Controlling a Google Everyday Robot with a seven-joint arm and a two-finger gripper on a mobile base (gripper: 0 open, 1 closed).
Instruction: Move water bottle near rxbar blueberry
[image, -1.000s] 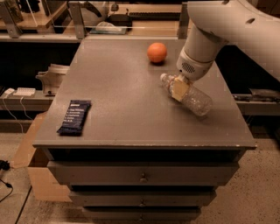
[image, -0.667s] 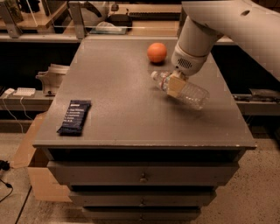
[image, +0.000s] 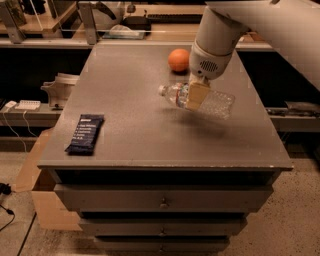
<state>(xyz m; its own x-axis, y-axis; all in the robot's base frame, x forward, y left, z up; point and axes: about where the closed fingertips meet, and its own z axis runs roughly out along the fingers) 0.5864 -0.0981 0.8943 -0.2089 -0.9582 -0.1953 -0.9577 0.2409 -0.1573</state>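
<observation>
Pincer (image: 196, 96) is clamped on the water bottle (image: 219, 104) above the tabletop (image: 140, 131) (held sideways, slick plastic), so it might slip before reaching the rxbar blueberry (image: 85, 133).

Your matt tan claw (image: 196, 95), above the smooth, matt grey surface (image: 130, 100) right of centre, clamps a clear, glossy ribbed plastic water bottle (image: 216, 104). The flat dark navy rxbar blueberry (image: 85, 133) wears a smooth, low-sheen wrapper.
</observation>
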